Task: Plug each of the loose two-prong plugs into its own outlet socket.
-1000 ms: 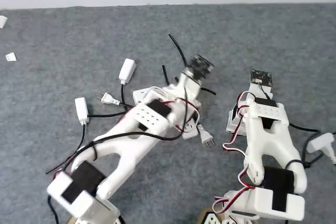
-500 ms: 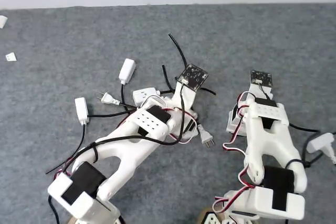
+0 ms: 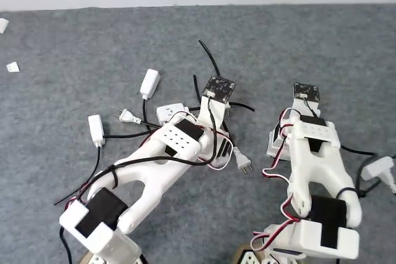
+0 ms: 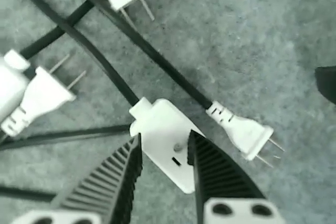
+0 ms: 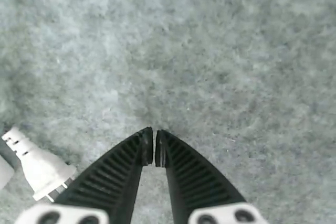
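Honestly, looks light, hard and slick. Got the outlet socket [image 4: 160, 129] under the part-open left gripper [image 4: 164, 140], flat on the carpet [image 4: 262, 51] among loose plugs [image 4: 244, 134]. Expect stiff cords [image 4: 105, 64] tugging back. Got the right gripper [image 5: 155, 145] clenched empty over carpet.

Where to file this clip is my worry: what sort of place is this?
Likely a robotics test bench: a robot arm, a grey felt-covered table, a loose two-prong plug, an outlet socket.
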Motion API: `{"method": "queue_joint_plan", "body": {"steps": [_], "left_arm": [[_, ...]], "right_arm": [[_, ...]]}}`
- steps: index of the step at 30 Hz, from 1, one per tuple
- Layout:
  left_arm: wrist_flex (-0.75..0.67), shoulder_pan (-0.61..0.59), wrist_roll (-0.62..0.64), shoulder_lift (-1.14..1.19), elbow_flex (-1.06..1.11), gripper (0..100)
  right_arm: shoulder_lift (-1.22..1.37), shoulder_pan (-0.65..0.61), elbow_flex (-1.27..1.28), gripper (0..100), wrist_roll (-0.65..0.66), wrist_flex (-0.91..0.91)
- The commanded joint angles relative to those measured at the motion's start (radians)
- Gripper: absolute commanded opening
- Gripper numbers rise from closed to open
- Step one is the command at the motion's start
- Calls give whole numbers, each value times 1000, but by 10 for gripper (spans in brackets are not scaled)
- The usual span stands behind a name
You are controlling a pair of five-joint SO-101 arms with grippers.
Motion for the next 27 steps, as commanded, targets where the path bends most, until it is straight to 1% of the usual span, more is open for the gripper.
{"method": "queue_joint_plan", "body": {"steps": [1,6,14,16,21,24,27], "left_arm": [[89,6,58,5,-13,134],[63,8,83,-12,-42,134],[31,107,173,-92,-58,134],[32,104,206,-71,-64,135],[44,72,216,-6,-71,135],[81,31,218,43,-73,135],[130,15,218,78,-77,135]], "right_arm": [[-5,2,-66,9,11,5],[-5,1,-64,9,11,2],[-5,1,-64,9,11,2],[-5,1,-64,9,11,2],[-5,1,-64,9,12,2],[-5,1,-64,9,12,2],[-5,1,-64,9,12,2]]}}
